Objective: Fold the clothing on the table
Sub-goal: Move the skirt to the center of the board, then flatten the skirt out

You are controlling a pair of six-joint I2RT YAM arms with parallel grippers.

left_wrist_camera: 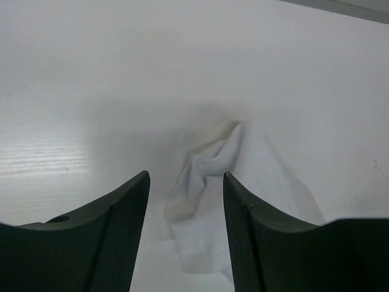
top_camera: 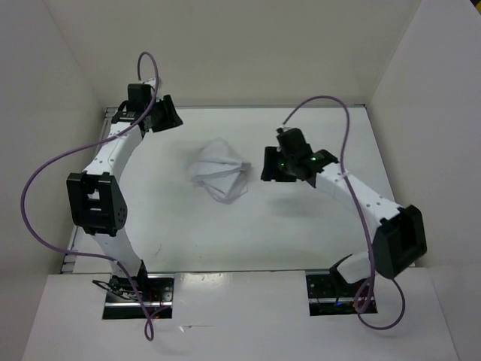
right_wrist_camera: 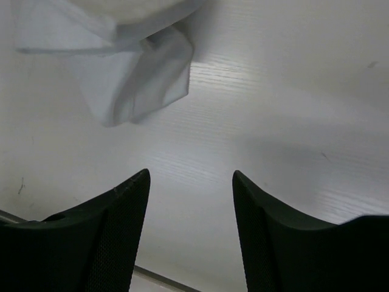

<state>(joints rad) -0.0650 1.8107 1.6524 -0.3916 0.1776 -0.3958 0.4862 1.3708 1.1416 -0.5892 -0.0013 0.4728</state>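
Top external: one crumpled clothing heap mid table, two arms, left gripper at its 10 o'clock, right gripper at 3 o'clock. Left wrist: jaws apart, nothing held, cloth just beyond them. Right wrist: jaws apart too, cloth up at 11 o'clock.
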